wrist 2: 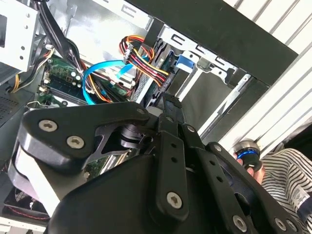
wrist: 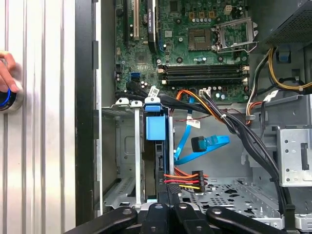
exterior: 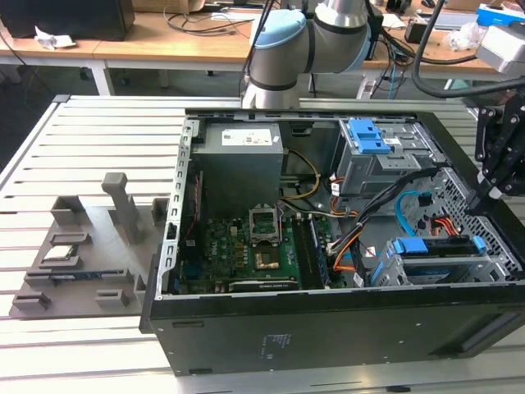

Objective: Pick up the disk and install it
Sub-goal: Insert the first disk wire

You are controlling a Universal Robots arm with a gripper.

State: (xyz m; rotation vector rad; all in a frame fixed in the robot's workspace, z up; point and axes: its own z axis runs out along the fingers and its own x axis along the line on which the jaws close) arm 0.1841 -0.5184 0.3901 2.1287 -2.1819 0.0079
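The disk (wrist: 156, 146) sits on edge in the computer case's (exterior: 328, 336) drive cage, directly ahead of the gripper (wrist: 165, 202); its blue carrier shows, and whether the gripper grips it cannot be told

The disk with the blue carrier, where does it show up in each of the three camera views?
Exterior view: the disk sits edge-up in the drive cage at the case's corner on the exterior view's right, below the gripper.
First wrist view: the disk stands in the cage, blue tab on top, just beyond the gripper's links.
Second wrist view: its blue tab peeks from the cage past the gripper.
Shared landmark: the light-blue cable.
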